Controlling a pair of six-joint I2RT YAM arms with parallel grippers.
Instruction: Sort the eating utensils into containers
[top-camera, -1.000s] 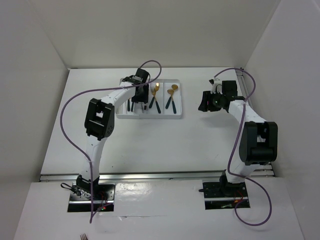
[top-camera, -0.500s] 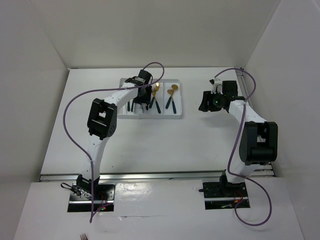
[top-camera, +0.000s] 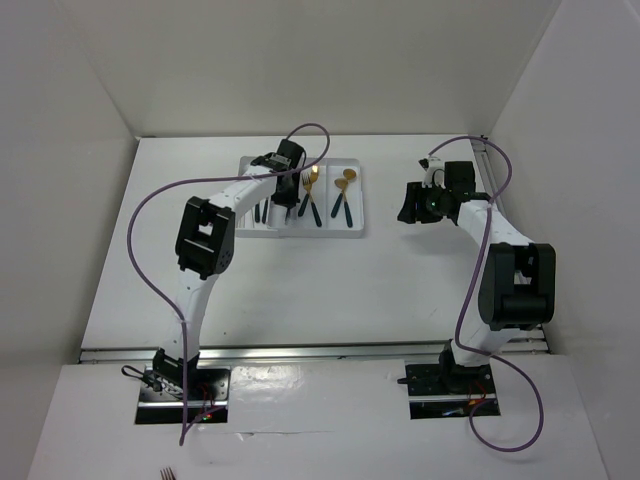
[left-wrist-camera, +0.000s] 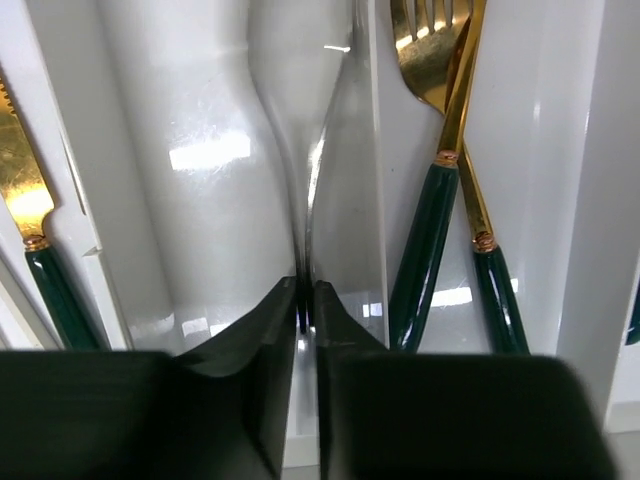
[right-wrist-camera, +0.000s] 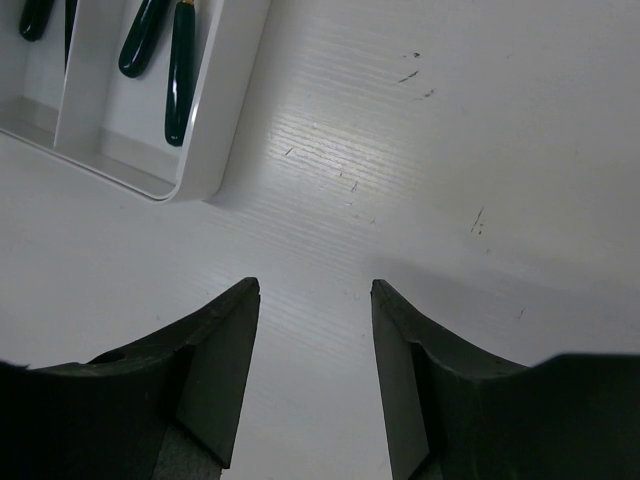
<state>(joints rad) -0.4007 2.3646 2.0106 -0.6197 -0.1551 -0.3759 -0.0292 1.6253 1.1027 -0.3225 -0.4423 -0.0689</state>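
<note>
The white tray (top-camera: 358, 222) lies at the table's back centre. Its compartments hold dark-handled knives (top-camera: 258, 212), gold forks (top-camera: 311, 183) and gold spoons (top-camera: 347, 180). My left gripper (top-camera: 283, 197) is low over the tray. In the left wrist view it (left-wrist-camera: 307, 290) is shut on a slim silver utensil (left-wrist-camera: 318, 150), which stretches away over a bare compartment (left-wrist-camera: 160, 120). Gold forks with teal handles (left-wrist-camera: 440, 150) lie in the compartment to its right and a gold knife (left-wrist-camera: 20, 180) to its left. My right gripper (top-camera: 408, 205) is open and empty over bare table right of the tray.
White walls close in the table at the back and both sides. In the right wrist view the tray's near right corner (right-wrist-camera: 215, 130) with teal handles (right-wrist-camera: 178, 80) sits at upper left, and the open gripper (right-wrist-camera: 315, 290) hangs over scuffed white table.
My left gripper has shifted slightly to the right over the tray and closed on the silver utensil. The right arm has not moved.
</note>
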